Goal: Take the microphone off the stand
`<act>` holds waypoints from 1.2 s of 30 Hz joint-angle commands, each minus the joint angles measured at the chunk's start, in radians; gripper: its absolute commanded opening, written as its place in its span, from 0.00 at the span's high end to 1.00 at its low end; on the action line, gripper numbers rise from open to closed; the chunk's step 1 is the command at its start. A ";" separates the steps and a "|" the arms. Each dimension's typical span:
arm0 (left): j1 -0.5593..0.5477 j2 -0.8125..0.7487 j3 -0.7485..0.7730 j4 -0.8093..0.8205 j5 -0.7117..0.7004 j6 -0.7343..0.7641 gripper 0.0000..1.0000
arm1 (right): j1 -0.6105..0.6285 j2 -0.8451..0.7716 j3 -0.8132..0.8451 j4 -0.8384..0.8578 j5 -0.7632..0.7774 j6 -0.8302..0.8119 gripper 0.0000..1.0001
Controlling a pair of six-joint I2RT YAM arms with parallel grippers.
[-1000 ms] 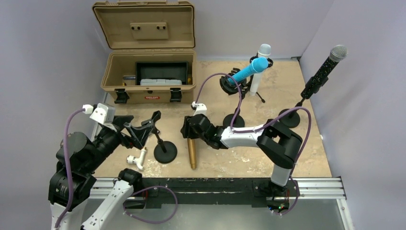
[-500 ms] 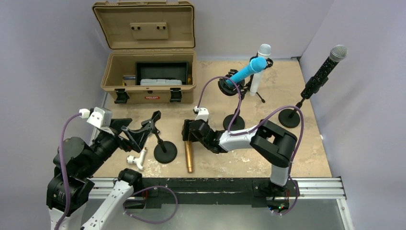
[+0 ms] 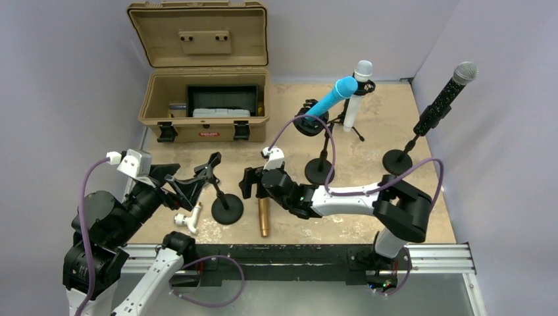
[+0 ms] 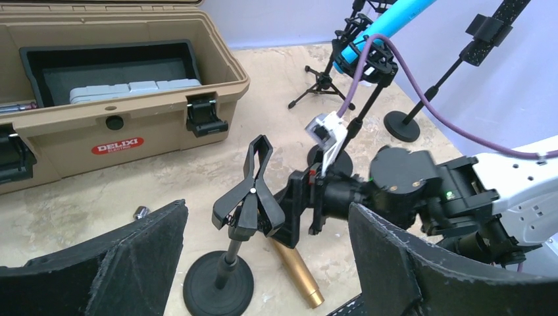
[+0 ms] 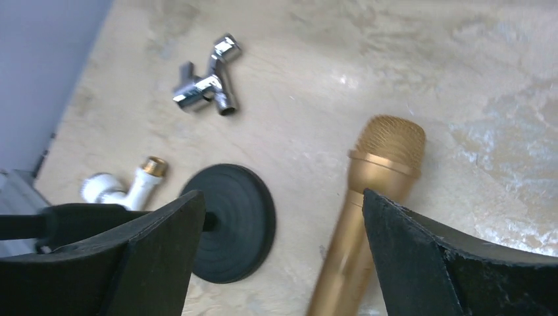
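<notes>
2 wide-open: L gripper [image 4: 264, 224], R gripper [image 5: 283, 197] | gold mic [image 5: 385, 151] flat nr table [image 3: 335, 227] edge

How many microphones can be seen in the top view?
4: gold microphone lying flat in front; blue microphone tilted, centre back; white microphone upright behind it; black microphone far right. The case may hide more.

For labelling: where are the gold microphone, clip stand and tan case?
gold microphone [image 5: 388, 141], right wrist view, on its grille.
clip stand [image 4: 253, 196], left wrist view, on its clip.
tan case [image 3: 191, 128], top view, on its front wall.
</notes>
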 commanded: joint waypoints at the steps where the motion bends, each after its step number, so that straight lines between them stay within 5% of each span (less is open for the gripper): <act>1: -0.001 0.010 0.011 -0.015 -0.019 -0.028 0.10 | 0.004 -0.086 0.064 -0.023 0.016 -0.073 0.12; 9: -0.001 0.025 0.013 -0.019 -0.028 -0.033 0.10 | 0.012 -0.216 0.129 -0.084 -0.129 -0.114 0.11; 22: -0.001 -0.012 -0.022 0.021 -0.075 -0.070 0.10 | 0.010 -0.359 0.209 0.017 -0.670 -0.078 0.13; 29: -0.001 -0.049 -0.039 0.041 -0.104 -0.098 0.10 | 0.009 -0.268 0.287 0.013 -0.679 0.184 0.16; 36: -0.001 -0.052 -0.039 0.032 -0.085 -0.100 0.10 | 0.009 -0.211 0.334 -0.029 -0.561 0.250 0.20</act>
